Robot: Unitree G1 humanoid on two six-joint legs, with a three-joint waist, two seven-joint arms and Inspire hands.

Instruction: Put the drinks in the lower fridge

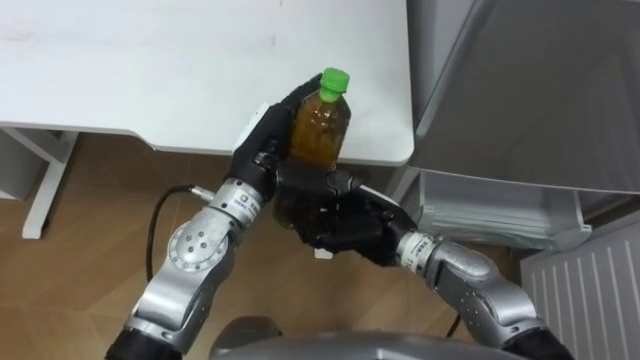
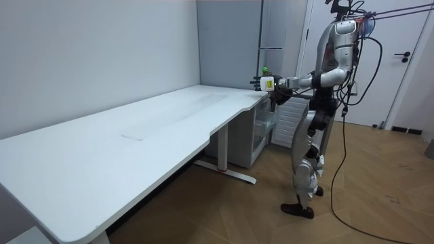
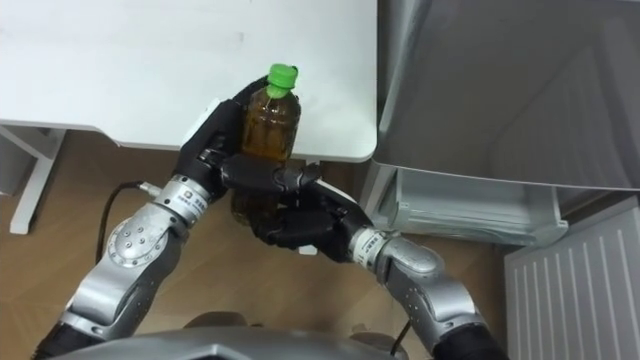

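Observation:
A brown tea bottle (image 1: 320,128) with a green cap (image 1: 334,80) stands upright in the air at the near edge of the white table (image 1: 150,70). My left hand (image 1: 262,140) wraps round its left side and back. From the lower right my right hand (image 1: 335,215) cups the bottle's bottom, fingers curled round it. In the right eye view the bottle (image 3: 268,125) sits between the left hand (image 3: 215,135) and the right hand (image 3: 300,215). The room view has the bottle (image 2: 266,70) held out before the robot at the table's corner, next to the fridge (image 2: 271,122).
The fridge's grey upper door (image 1: 540,80) stands at the right, with the open lower compartment (image 1: 500,210) below it and a white ribbed door panel (image 1: 590,290) at the lower right. Table legs (image 1: 45,180) stand on the wooden floor at the left.

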